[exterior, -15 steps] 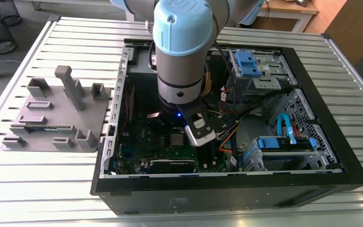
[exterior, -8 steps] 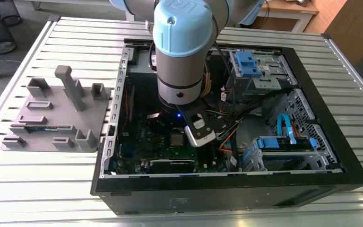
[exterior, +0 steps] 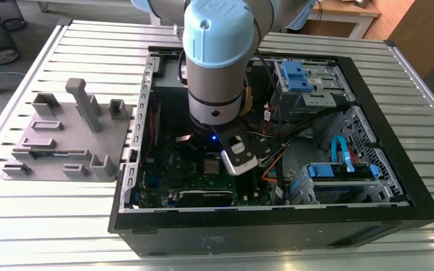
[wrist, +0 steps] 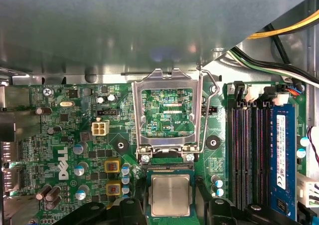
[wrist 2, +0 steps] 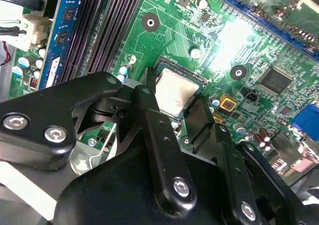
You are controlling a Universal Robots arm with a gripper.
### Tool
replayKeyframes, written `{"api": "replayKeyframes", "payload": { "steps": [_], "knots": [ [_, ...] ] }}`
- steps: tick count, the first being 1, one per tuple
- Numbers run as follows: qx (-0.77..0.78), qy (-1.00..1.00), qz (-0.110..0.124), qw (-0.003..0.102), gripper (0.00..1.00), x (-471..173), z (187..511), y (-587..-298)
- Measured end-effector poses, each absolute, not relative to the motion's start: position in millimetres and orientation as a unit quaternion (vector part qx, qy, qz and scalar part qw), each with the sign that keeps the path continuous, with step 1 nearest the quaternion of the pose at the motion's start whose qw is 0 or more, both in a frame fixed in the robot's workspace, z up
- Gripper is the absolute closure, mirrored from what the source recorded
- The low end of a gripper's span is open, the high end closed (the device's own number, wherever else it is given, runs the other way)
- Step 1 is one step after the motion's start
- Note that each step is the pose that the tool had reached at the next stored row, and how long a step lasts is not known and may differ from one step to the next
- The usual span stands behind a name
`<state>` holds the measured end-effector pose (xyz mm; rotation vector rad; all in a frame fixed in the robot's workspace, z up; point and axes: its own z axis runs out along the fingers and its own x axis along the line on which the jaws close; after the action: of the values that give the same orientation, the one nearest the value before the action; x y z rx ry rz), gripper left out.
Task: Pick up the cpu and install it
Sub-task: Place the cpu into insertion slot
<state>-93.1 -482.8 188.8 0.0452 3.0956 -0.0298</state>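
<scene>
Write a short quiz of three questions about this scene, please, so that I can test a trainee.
1. True or false: the cpu lies on the grey tray.
2. Choose one. The socket's metal frame is: A) shut over the cpu; B) swung open, next to the cpu; C) lying on the grey tray.
3. Short answer: which thing is the gripper nearest to?

Key:
1. False. It lies at the socket on the green board, inside the computer case.
2. B.
3. The cpu.
</scene>
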Motion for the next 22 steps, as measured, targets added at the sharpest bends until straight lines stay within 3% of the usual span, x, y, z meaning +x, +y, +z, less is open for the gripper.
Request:
{"api": "replayKeyframes", "payload": {
  "steps": [9,12,22],
  "knots": [
    [0.014,1.0,-0.009,0.023,0.52,-92.9,188.5,-482.7],
    [0.015,1.0,-0.009,0.023,0.4,-93.1,188.6,-482.8],
    [0.015,1.0,-0.01,0.023,0.4,-93.1,188.6,-482.8]
  ]
}}
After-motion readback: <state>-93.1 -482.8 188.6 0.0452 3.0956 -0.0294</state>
